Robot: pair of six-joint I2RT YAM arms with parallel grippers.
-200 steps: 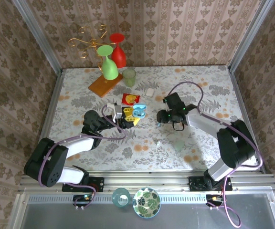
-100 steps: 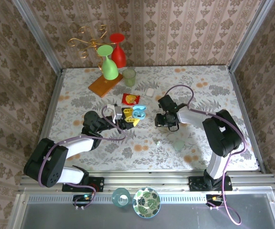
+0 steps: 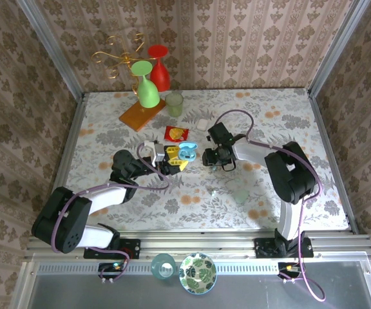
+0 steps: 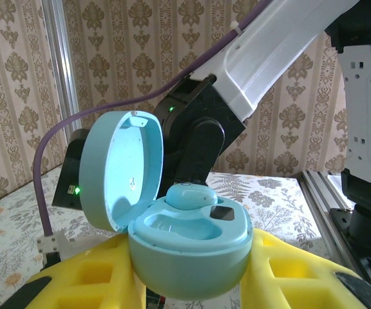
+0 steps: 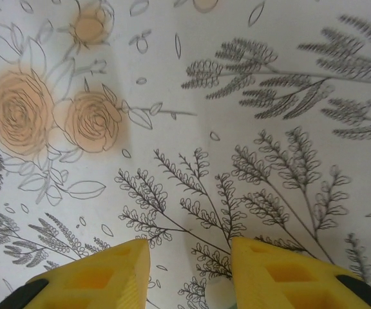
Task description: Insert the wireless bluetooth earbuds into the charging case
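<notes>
Between the left gripper's [image 4: 189, 283] yellow fingers: charging case [image 4: 189, 251], clamped at the base, mid-table and near the right gripper [image 5: 187, 257]. Lid [image 4: 131, 167] is hinged up, near upright, and the open side faces up. Long axis runs roughly finger to finger. One earbud [image 4: 187, 193] sits in a socket; can't make out a second. Shell is smooth, light-blue oval plastic. Right gripper's fingers are apart over the floral tablecloth [image 5: 269, 96], a small pale piece between them, not gripped.

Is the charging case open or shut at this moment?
Open: the charging case has its lid raised at the left, and an earbud inside is visible.
</notes>
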